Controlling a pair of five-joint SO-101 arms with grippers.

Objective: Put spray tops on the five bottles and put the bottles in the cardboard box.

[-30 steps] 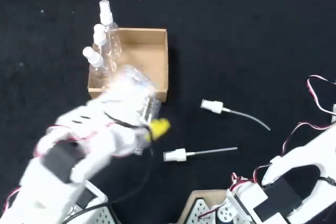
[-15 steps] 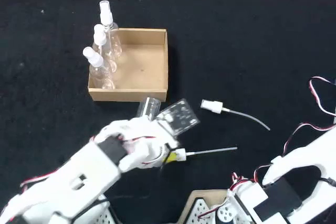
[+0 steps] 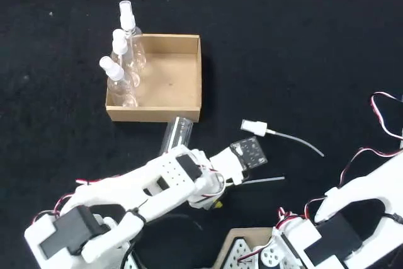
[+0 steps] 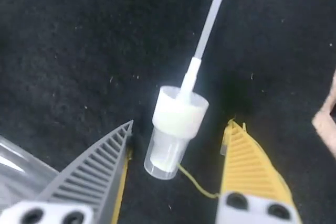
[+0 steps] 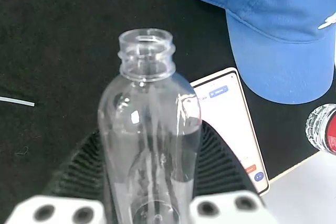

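Closing on a spray top that is lying free to roll

Lying on its side on the black table, the spray top is sitting between the wide-open fingers of the left gripper, which is holding nothing. An uneven closing is, I judge, risking rolling the round collar away or pinching only the thin dip tube. The right gripper is clamping an uncapped bottle by its body. Another bare bottle is lying just beside the cardboard box, where three capped bottles are standing. A second spray top is waiting nearby. Farther out, a blue cap and a phone are resting.
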